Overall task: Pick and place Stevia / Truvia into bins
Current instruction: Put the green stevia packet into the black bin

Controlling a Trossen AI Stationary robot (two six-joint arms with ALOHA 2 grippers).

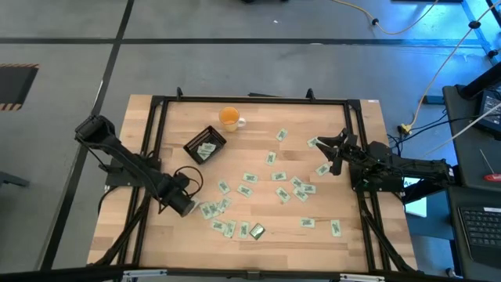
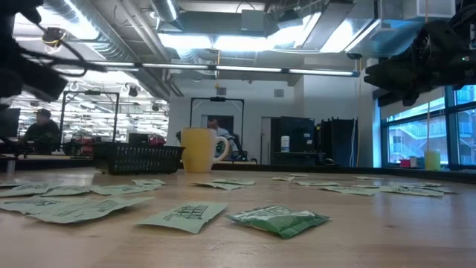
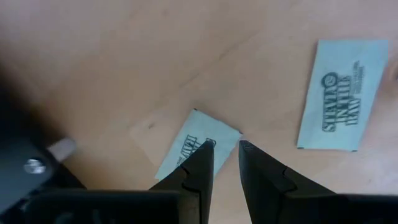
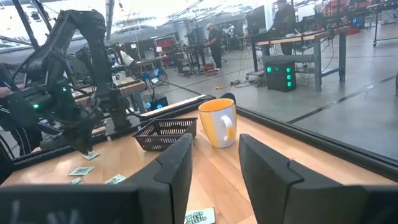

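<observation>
Many pale green and white Stevia sachets (image 1: pixel 275 177) lie flat and scattered over the wooden table. A few lie in the black tray (image 1: pixel 205 145) at the far left. My left gripper (image 1: pixel 182 206) points down over the near-left group of sachets. In its wrist view the left gripper (image 3: pixel 224 147) is open by a narrow gap with part of a sachet in it. One fingertip stands over the corner of that sachet (image 3: pixel 186 144), and another sachet (image 3: pixel 345 93) lies beside it. My right gripper (image 4: pixel 214 152) waits open and level at the table's right side (image 1: pixel 333 149).
An orange cup with a white handle (image 1: pixel 229 117) stands just past the tray at the far edge. A darker green packet (image 1: pixel 256 231) lies near the front edge. A black frame (image 1: pixel 250 99) runs around the table. People work in the room behind.
</observation>
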